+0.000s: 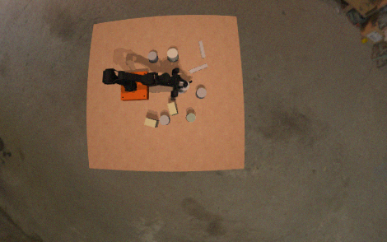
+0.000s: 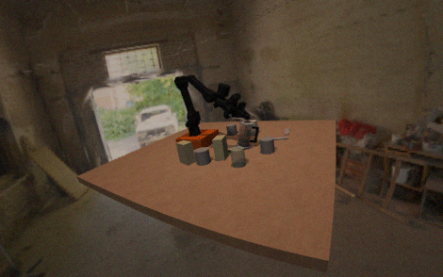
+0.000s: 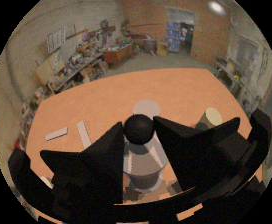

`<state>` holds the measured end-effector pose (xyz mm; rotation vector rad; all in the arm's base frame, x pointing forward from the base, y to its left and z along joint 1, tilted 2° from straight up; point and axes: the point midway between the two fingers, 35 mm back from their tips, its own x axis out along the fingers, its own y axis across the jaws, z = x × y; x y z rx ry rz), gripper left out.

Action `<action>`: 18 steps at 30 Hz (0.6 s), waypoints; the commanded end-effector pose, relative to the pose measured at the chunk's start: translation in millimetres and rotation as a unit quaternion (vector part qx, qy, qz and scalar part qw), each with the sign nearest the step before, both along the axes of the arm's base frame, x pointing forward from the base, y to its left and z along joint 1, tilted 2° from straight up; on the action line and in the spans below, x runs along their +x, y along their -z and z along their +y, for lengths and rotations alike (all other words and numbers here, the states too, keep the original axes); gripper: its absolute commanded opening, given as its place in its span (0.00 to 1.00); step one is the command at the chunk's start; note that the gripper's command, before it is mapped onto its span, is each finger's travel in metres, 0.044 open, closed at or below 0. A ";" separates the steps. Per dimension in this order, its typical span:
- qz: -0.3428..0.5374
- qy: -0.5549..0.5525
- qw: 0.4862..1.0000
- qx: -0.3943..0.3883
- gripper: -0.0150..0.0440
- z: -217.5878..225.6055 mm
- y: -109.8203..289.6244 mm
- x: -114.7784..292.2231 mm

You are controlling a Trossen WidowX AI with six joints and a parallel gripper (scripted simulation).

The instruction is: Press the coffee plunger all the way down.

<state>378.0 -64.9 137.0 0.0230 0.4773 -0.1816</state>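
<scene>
The coffee press (image 1: 184, 87) (image 2: 244, 136) (image 3: 146, 162) stands upright on the table, a clear and grey cylinder with a dark handle that shows on its right in the exterior view. Its round black plunger knob (image 3: 138, 131) sits between my fingertips in the wrist view. My gripper (image 2: 247, 118) (image 3: 138, 123) is shut on the knob, tilted downward, with its tips close above the top of the press. The plunger rod is hidden from view, and the gap between knob and lid is too small to tell.
A grey cylinder (image 1: 201, 92) (image 2: 267, 146) stands just beyond the press. A cream cylinder (image 1: 172, 54) (image 3: 214, 117) and another grey cylinder (image 1: 152, 56) stand to one side, near two flat strips. Two pale blocks (image 2: 221, 148), a green cylinder (image 1: 191, 118) (image 2: 237, 157) and a grey one stand opposite.
</scene>
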 end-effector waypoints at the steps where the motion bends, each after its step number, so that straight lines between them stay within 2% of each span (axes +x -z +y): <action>1: 0.001 0.000 1.000 0.000 0.47 0.1 0.6 -0.3; 13: 0.001 0.000 1.000 0.000 1.00 0.1 0.6 -0.3; 18: -0.004 0.000 1.000 0.000 1.00 0.5 -2.9 0.7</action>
